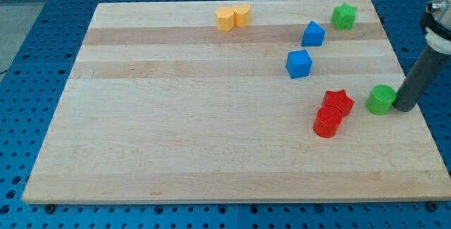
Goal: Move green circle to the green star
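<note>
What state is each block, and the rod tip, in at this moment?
green circle: flat on the board, my tip touching its right side.
green star: untouched, top right.
red star: against the red cylinder.
blue blocks: apart.
yellow blocks: touching.
my tip: on the board.

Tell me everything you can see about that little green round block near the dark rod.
The green circle is a short, bright green cylinder, plastic-looking, standing flat on the wooden board near the view's right edge. My tip sits right against its right side, seemingly touching. The red star lies just to its left, with a small gap between them. The green star is well above it, toward the view's top.
</note>
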